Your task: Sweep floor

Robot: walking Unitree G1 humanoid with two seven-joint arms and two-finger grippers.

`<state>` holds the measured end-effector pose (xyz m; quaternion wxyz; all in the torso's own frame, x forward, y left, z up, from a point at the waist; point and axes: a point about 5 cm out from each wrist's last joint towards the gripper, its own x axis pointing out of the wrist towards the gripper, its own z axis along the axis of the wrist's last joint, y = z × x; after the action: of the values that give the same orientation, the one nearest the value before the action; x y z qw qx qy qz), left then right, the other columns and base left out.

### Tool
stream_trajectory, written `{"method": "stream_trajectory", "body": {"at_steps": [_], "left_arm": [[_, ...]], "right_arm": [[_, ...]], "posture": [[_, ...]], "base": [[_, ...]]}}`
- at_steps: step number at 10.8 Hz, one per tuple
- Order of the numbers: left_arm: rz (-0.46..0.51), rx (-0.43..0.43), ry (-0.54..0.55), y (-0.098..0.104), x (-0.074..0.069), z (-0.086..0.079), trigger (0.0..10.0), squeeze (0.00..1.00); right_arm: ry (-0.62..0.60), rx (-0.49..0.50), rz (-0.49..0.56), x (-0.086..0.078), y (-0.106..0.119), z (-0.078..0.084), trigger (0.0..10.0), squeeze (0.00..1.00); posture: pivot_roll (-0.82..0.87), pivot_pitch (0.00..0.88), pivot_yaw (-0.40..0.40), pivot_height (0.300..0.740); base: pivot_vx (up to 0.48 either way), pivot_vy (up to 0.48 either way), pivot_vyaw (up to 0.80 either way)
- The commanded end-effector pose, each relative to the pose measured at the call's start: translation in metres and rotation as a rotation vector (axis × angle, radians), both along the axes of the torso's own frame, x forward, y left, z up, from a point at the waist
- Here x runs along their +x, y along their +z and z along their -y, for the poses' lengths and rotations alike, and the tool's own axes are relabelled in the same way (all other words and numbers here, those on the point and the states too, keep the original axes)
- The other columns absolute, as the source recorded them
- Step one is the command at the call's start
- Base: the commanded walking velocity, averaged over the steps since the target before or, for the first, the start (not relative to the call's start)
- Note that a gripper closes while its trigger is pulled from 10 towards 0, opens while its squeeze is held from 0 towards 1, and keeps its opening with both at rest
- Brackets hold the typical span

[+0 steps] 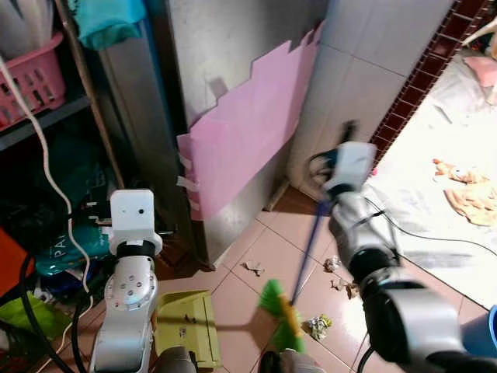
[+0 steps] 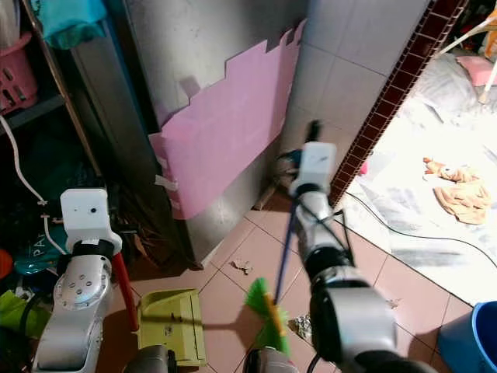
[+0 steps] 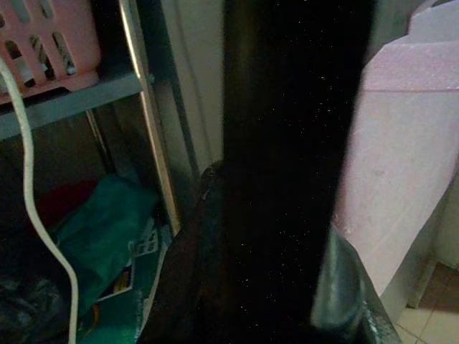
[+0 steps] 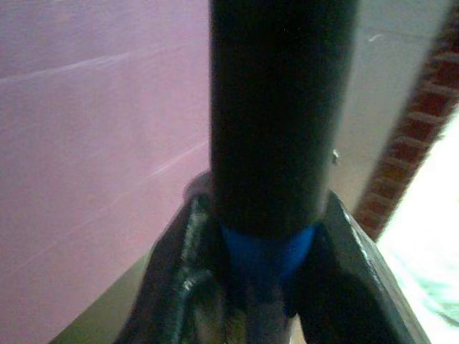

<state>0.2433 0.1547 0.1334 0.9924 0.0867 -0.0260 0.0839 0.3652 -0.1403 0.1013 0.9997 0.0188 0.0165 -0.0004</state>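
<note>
- Fingers of right gripper (image 4: 265, 251) clenched on the blue broom handle (image 1: 309, 245), high up the shaft; black grip end sticks past the wrist.
- Left gripper (image 3: 280, 236) wrapped round a dark shaft, prob. the red dustpan handle (image 2: 124, 289); clamped as far as wrist view shows.
- Broom head (image 1: 281, 309): green bristles w/ yellow band, down on the tiles near the robot, centre of scene, just right of the dustpan.
- Dustpan (image 1: 188, 326): olive-yellow, flat on the floor at near left, mouth facing the broom.
- Debris: crumpled paper scraps (image 1: 317, 326) just right of the bristles, more bits (image 1: 338, 276) farther right, one piece (image 1: 253, 267) farther off toward the wall.
- Handling, my read: broom light, shaft stiff, bristles soft and springy, so they'll flick light paper if pushed fast. High one-handed hold gives reach but weak control at the head; a lower hold would steady it. Smooth shaft may twist in the grip.
- Edges: pink foam board (image 1: 248, 128) taped to the wall at upper centre; tiled wall corner (image 1: 349, 78) behind the right arm. Shelf w/ pink basket (image 1: 31, 78) crowds far left.
- Cables: black cord (image 1: 419, 229) trails over tiles at right; bristles could snag it.
- Open room: bare tiles betw. wall foot and dustpan, enough for short strokes leftward into the pan; blue tub (image 2: 470, 338) bounds near right.
</note>
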Motion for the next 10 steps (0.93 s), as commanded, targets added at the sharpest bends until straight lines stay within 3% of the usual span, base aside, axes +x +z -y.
{"method": "stream_trajectory", "body": {"at_steps": [1,2,3,6,8,10], "left_arm": [[0.016,0.001,-0.004,0.005,0.001,0.001,10.0,0.00],[0.015,-0.004,0.003,0.005,-0.001,0.000,10.0,0.00],[0.017,-0.004,0.003,0.005,-0.004,0.000,10.0,0.00],[0.017,-0.022,-0.001,0.007,-0.015,0.004,10.0,0.00],[0.013,-0.028,0.005,0.009,-0.025,0.004,10.0,0.00],[-0.008,-0.036,0.011,0.009,-0.035,0.005,10.0,0.00]], "right_arm": [[0.092,0.024,0.026,-0.002,0.000,-0.011,10.0,0.00],[0.186,0.063,0.066,-0.006,0.002,-0.022,10.0,0.00],[0.203,0.100,0.119,-0.007,0.007,-0.024,10.0,0.00],[0.374,0.155,0.343,-0.006,0.042,-0.046,10.0,0.00],[0.367,0.158,0.385,0.001,0.057,-0.054,10.0,0.00],[0.265,0.125,0.388,0.006,0.063,-0.053,10.0,0.00]], "posture": [[0.11,0.115,-0.052,0.740],[0.11,0.125,-0.054,0.740],[0.11,0.135,-0.054,0.740],[0.13,0.195,-0.068,0.740],[0.14,0.240,-0.078,0.740],[0.16,0.285,-0.081,0.740]], "base": [[0.000,0.000,0.00],[0.000,0.000,0.00],[0.000,0.000,0.00],[0.000,0.000,0.00],[0.000,0.000,0.00],[0.000,0.000,0.00]]}}
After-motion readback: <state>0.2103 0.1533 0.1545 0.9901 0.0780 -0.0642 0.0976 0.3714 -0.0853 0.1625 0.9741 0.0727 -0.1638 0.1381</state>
